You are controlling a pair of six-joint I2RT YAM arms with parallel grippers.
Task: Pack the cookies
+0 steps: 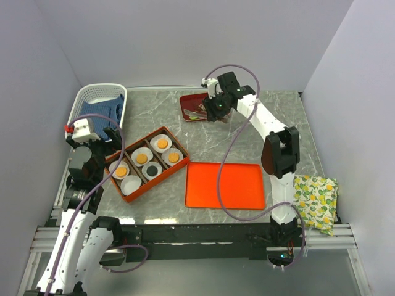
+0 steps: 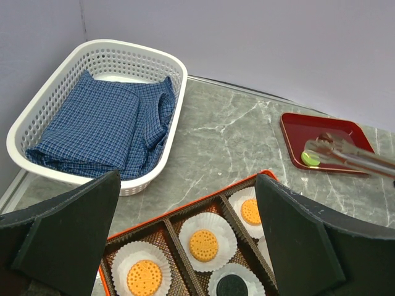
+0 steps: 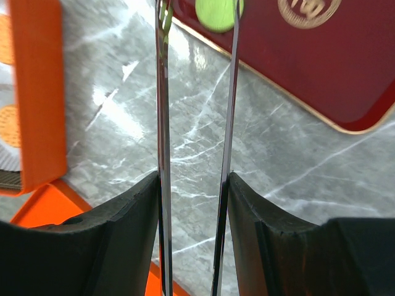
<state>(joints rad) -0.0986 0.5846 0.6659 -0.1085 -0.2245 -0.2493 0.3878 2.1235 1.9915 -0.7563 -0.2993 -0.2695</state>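
Since the green cookie sits btwn the tips of the metal tongs, right at the edge of the red tray, the main risk is a weak pinch. Thin blades on a small flat disc mean it could pop out sideways or drop onto the counter en route. Can't tell if the blades actually bear on it yet, or if it's off the tray.

Meanwhile the right gripper is clamped on the tongs' arms, nothing else in it. Too hard a squeeze and the cookie may crack or flip; too soft and it slides.

By contrast the left gripper hangs wide open and empty near the compartment box. Four orange cookies and the black cookie lie there in paper cups. One empty cup at the near end is prob. the target. W/ that arm so close, incoming tongs could clip it or knock a cup askew. The orange lid lies beside the box, not on it.
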